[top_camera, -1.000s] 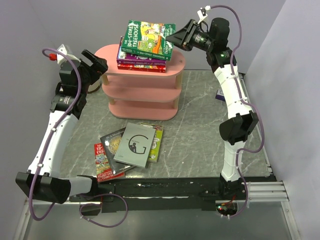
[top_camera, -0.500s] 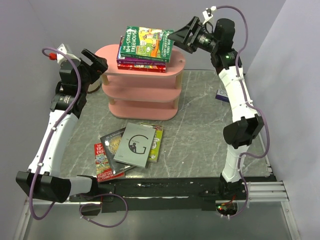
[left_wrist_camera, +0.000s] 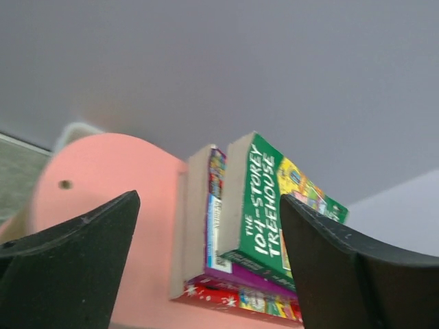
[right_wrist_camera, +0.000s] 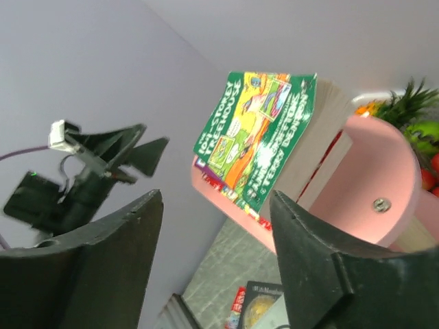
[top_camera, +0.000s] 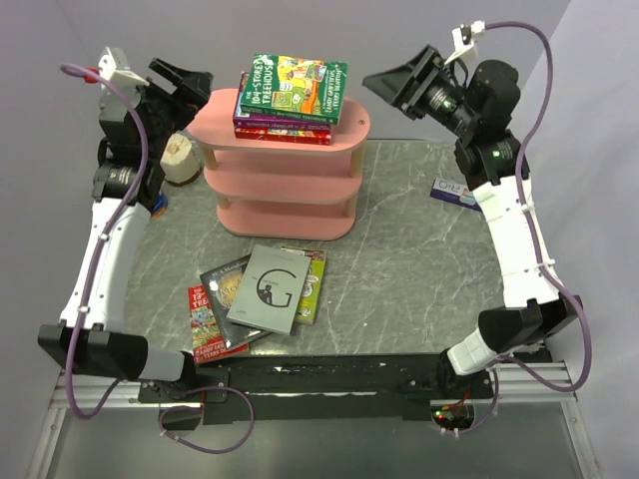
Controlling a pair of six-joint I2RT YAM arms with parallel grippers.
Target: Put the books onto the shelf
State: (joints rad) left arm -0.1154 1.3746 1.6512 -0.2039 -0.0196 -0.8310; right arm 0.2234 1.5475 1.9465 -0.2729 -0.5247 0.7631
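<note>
Three books lie stacked flat on the top board of the pink shelf (top_camera: 285,205), which stands at the middle of the far side of the bench (top_camera: 399,269). A green book (top_camera: 295,85) is uppermost, a purple book (top_camera: 280,121) lies under it, and a red book (top_camera: 285,134) is at the bottom.

Four more books overlap near the front edge of the bench, left of centre. A grey book (top_camera: 268,289) with a large "G" lies on top. A dark book (top_camera: 222,282) and a red cartoon book (top_camera: 204,321) show to its left, and a lime-green book (top_camera: 314,284) to its right.

The left gripper (top_camera: 192,85) hangs beside the left end of the top board, released, jaws wide, touching nothing. The right gripper (top_camera: 387,85) hangs in the air to the right of the stack, jaws apart, holding nothing.

A small white-and-blue box (top_camera: 454,190) lies near the right edge of the bench. A pale round object (top_camera: 180,158) sits just left of the shelf.
</note>
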